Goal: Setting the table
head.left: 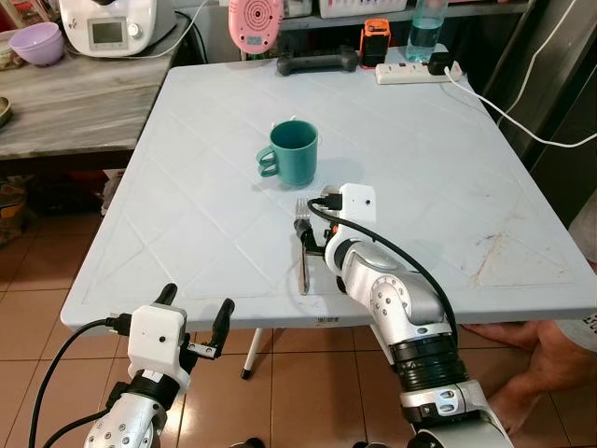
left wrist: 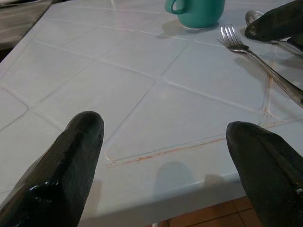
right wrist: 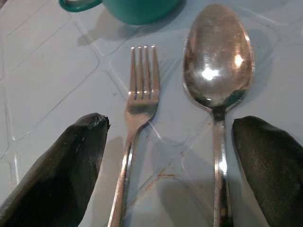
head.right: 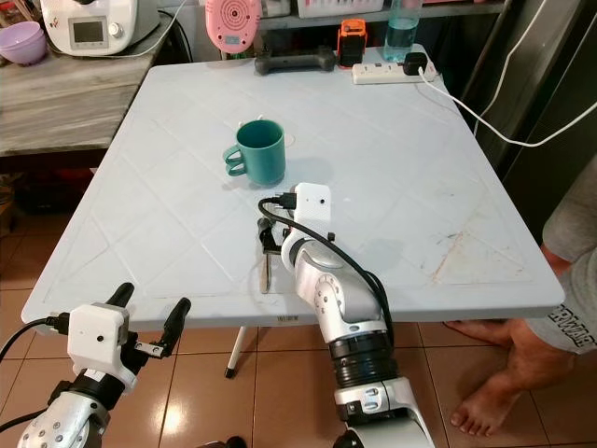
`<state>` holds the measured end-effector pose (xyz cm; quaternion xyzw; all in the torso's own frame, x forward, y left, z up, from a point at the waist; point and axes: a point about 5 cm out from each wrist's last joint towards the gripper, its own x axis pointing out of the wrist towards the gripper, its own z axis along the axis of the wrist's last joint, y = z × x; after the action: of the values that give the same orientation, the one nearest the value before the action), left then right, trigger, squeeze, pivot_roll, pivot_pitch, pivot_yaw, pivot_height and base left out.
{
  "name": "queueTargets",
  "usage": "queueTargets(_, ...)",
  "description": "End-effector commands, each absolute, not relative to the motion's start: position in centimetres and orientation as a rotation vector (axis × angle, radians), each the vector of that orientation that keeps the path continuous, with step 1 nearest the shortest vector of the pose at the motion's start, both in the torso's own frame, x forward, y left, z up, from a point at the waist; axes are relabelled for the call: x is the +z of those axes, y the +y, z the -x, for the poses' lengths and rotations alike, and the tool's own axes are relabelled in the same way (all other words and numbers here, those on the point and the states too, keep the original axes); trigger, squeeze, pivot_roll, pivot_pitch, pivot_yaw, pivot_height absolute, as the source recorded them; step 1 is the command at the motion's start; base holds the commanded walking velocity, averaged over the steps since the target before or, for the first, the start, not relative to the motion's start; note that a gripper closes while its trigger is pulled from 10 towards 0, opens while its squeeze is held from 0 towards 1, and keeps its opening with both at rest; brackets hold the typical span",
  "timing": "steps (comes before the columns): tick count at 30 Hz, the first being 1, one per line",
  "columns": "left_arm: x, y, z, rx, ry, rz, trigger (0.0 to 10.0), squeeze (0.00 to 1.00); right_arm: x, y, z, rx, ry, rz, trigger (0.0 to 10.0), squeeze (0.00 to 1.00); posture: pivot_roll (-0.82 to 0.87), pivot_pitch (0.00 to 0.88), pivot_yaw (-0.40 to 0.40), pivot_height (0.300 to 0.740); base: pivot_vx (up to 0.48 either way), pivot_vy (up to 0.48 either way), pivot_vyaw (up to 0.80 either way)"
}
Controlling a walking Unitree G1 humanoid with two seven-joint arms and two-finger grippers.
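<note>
The right claw (right wrist: 165,165) is spread wide over the fork (right wrist: 135,123) and spoon (right wrist: 218,71) — laid just before the green mug (head.left: 294,152); either could be nudged askew on withdrawal.

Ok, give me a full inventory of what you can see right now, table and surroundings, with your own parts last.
table: 1, pale blue-white, straight ahead
mug: 1, teal, mid-table, upright
fork: 1, silver, near edge, below the mug
spoon: 1, silver, lying beside the fork
power strip: 1, white, far edge, with a black plug in it
bottle: 1, clear bluish, behind the power strip
pink fan-like item: 1, far edge
kitchen appliance: 1, white, on the wooden counter to the left
bowl: 1, purple, same counter
person: 1, at the right, leg and bare foot showing
left tool: open, at the near table edge
right tool: open, fingers either side of fork and spoon
</note>
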<state>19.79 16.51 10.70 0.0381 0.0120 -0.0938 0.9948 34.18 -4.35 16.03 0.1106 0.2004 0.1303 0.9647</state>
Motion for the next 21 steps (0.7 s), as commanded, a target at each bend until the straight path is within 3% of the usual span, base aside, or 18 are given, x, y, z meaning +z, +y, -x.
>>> queueTargets(1, 10.4, 16.8, -19.7, -0.176, 0.04, -0.076, 10.0, 0.0, 19.3, 0.0, -33.3, 0.42, 0.352, -0.281, 10.0, 0.0, -0.01, 0.186, 0.078, 0.74, 0.0, 0.0, 0.0)
queueTargets(12, 10.4, 16.8, -19.8, -0.172, 0.039, -0.068, 10.0, 0.0, 21.0, -0.3, -31.7, 0.512, 0.322, -0.28, 10.0, 0.0, -0.02, 0.181, 0.079, 0.74, 0.0, 0.0, 0.0)
queueTargets(21, 10.2, 16.7, -20.0, -0.186, 0.043, -0.066, 10.0, 0.0, 19.4, -0.4, -31.9, 0.476, 0.364, -0.277, 10.0, 0.0, -0.03, 0.183, 0.09, 0.74, 0.0, 0.0, 0.0)
